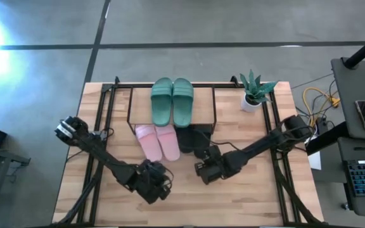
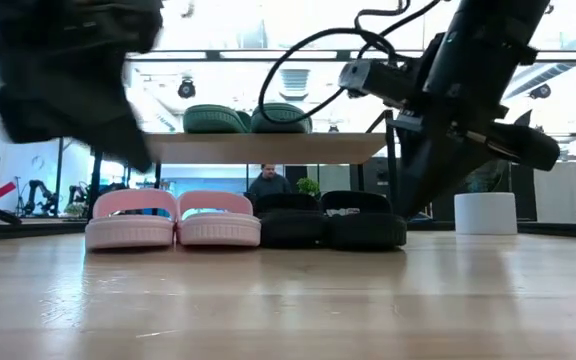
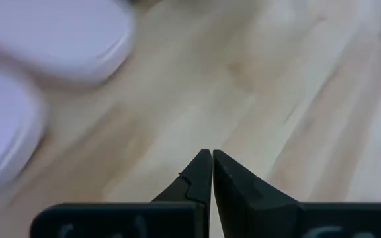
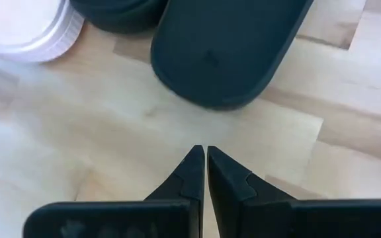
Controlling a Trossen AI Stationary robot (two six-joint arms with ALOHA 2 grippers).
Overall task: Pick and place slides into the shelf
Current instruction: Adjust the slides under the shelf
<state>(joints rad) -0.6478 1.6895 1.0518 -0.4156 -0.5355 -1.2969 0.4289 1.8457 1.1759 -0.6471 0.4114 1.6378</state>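
Two green slides [image 1: 172, 101] up on the shelf's [image 2: 268, 148] pale wooden board, wide smooth straps, rounded toes. Below, between thin black wire legs, two pink slides [image 1: 158, 141] beside two black slides [image 2: 331, 219], soles flat on the table [image 1: 258, 190]. Left gripper [image 3: 211, 158] pressed together, empty, near the pink heels. Right gripper [image 4: 205, 155] pressed together, empty, just off a black heel.

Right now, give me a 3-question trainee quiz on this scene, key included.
1. True or false: the green slides sit on top of the shelf.
2. Which pair lies nearest the right gripper? A) pink slides B) black slides C) green slides
3. Fill in: both the right gripper and the left gripper are ____ and hold nothing.

Key: 1 true; 2 B; 3 shut
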